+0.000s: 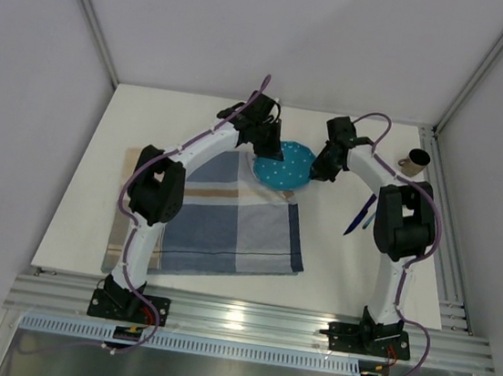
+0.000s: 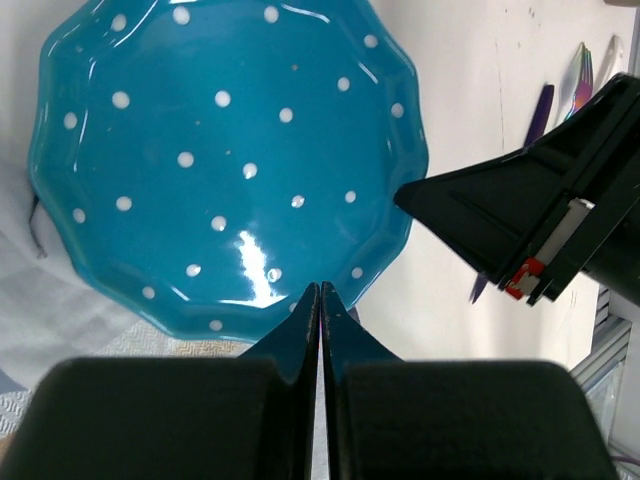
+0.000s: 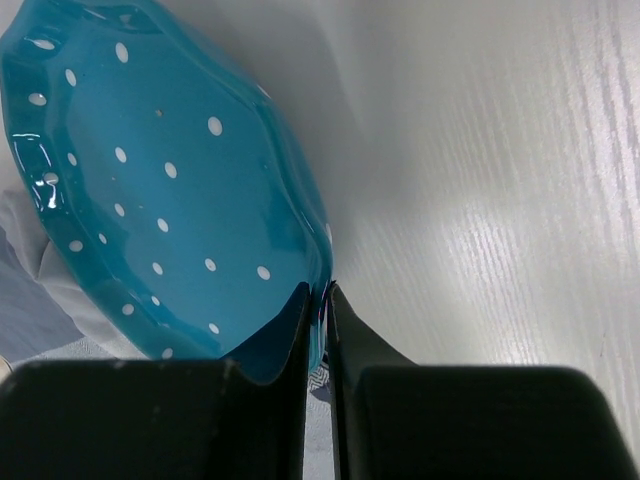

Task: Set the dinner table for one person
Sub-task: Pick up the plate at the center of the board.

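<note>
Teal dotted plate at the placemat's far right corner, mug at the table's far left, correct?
No. The top view shows the mug at the table's far right; the plate is at the placemat's far right corner as you said.

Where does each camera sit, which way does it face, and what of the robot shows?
Top external: above and behind the bases, looking down on the table, placemat and plate; left arm and right arm show.
Left wrist: looks down past its own shut jaws onto the plate; the right arm's jaws show at right.
Right wrist: low beside the plate, facing steeply down at the plate and table; its own jaws, shut on the plate's rim, show.
Shared: all three show the plate.
</note>
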